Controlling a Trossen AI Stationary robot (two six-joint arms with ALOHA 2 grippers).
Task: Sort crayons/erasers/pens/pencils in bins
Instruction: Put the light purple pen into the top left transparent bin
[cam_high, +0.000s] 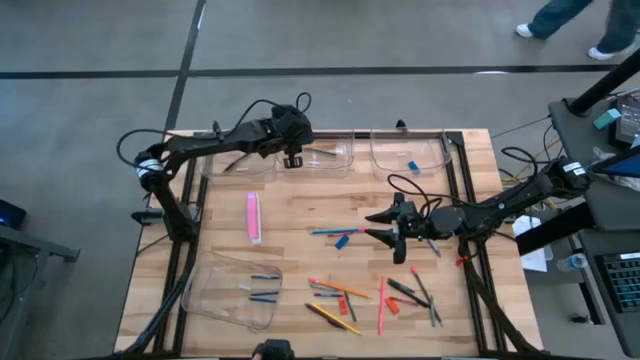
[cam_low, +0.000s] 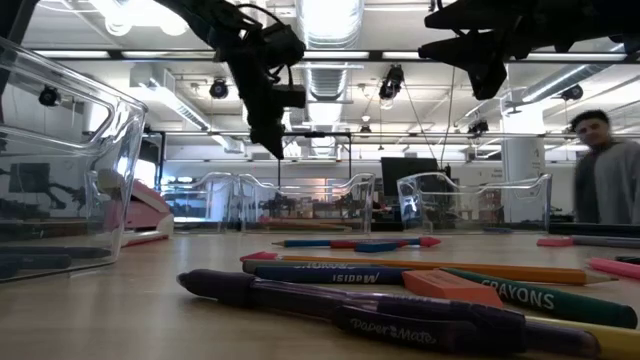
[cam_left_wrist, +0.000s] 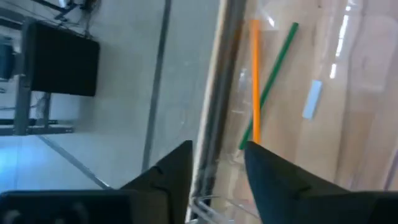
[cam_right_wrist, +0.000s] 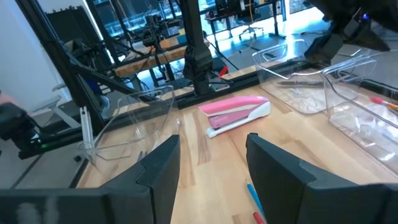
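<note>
Legible print in the low view: "Paper Mate" on the nearest dark pen (cam_low: 400, 318); "CRAYONS" on a green stick (cam_low: 520, 293).

Near-left bin (cam_high: 232, 290): three dark/blue sticks (cam_high: 264, 287). Far-middle bin (cam_high: 330, 161): an orange pencil (cam_left_wrist: 254, 81) and a green pencil (cam_left_wrist: 271, 81); left gripper (cam_high: 292, 159) is above it, fingers apart, holding nothing. A pink stapler (cam_high: 254, 216) lies between these bins. Far-right bin (cam_high: 412, 154): one blue eraser (cam_high: 413, 165). Right gripper (cam_high: 399, 229), fingers spread and holding nothing, is at table centre above loose pens, pencils and crayons.

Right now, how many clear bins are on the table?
4 visible: one far-left bin, one far-middle bin under the left gripper, one far-right bin, one near-left bin.
</note>
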